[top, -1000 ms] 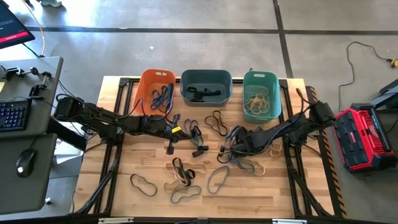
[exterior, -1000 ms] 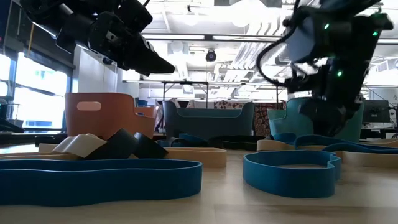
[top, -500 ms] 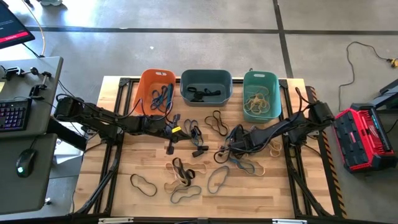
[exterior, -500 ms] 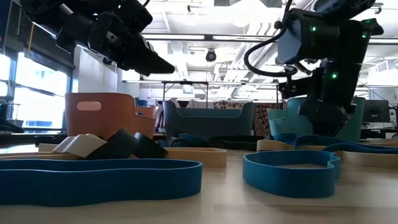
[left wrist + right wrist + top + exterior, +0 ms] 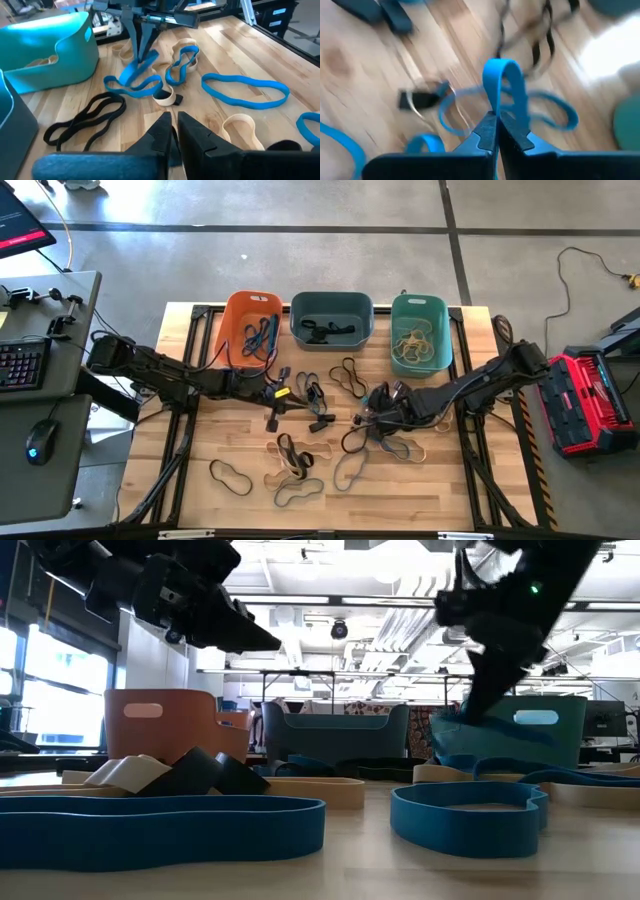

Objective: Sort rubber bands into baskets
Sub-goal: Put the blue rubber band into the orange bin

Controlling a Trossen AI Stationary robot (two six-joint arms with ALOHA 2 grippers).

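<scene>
Two grippers work mid-table. The right gripper (image 5: pixel 495 131), spread a second ago, has risen, fingers now pinching a thin blue rubber band (image 5: pixel 506 85) clear of the wooden table (image 5: pixel 240 510). The left gripper (image 5: pixel 172 132), fingers nearly pressed together, hovers empty just left of centre. Three plastic tubs line twelve o'clock: orange (image 5: pixel 240 310), slate (image 5: pixel 331 307), teal (image 5: pixel 421 308).

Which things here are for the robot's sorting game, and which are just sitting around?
For the job:
- blue rubber band pinched by the right gripper
- loose rubber bands on the wooden table
- orange basket, blue-grey basket, teal basket
- left gripper, waiting near the orange basket

Just lying about:
- keyboard
- mouse
- red case
</scene>
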